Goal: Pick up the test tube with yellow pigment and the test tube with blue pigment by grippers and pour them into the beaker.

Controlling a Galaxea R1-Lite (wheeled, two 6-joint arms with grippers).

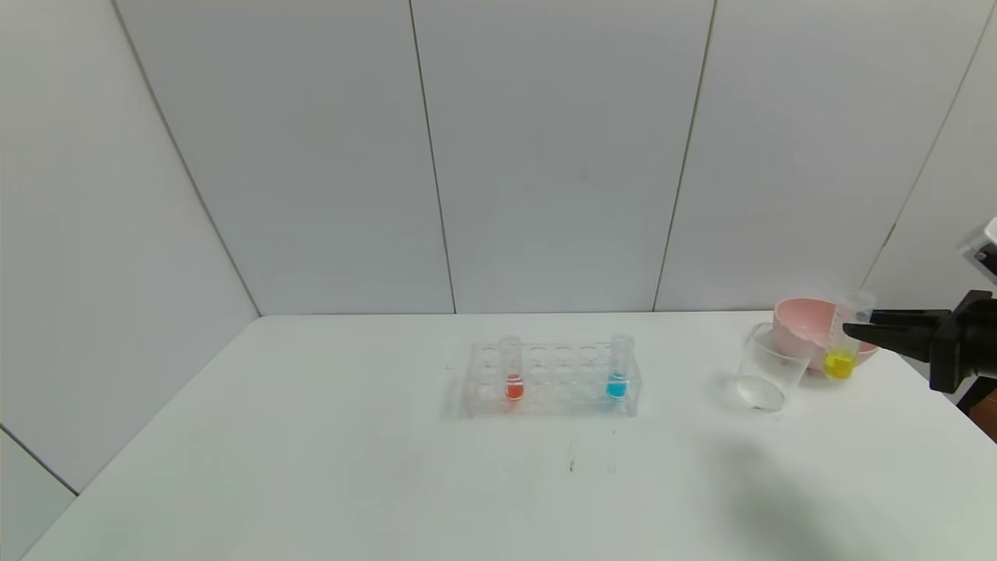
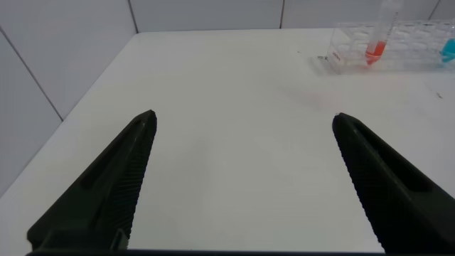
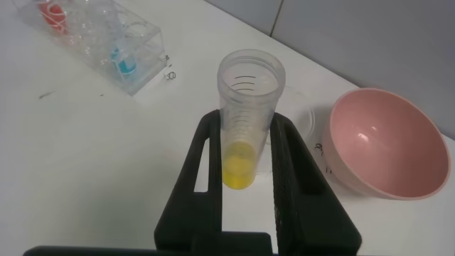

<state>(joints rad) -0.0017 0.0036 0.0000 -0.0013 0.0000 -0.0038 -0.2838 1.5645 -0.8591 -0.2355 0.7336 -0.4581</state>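
The right gripper [image 1: 864,331] came in from the right edge of the head view, and its jaws were pinching the yellow tube [image 1: 844,345] around the middle. The tube sat upright in the grip, held above the counter [image 1: 311,467], with the yellow liquid pooled at the bottom. From the head camera it hung just in front of the pink bowl [image 1: 802,323] and right next to the beaker [image 1: 767,370], which stood upright on the counter looking empty. In the right wrist view, the yellow tube [image 3: 245,121] was clamped between the two black fingers [image 3: 201,171], open mouth towards the camera, with the bowl [image 3: 387,142] off to one side.

The blue tube [image 1: 618,366] was in the rack [image 1: 553,378], standing upright in a hole near the rack's right end. A red tube [image 1: 512,368] stood near the left end of the same rack. The rack sat around the middle of the counter, well apart from the beaker.

The left gripper [image 2: 242,124] wasn't visible in the head view at all. Its own wrist camera showed the jaws spread wide over bare counter with nothing between them, and the rack [image 2: 387,50] with the red tube [image 2: 378,39] far off in the corner.
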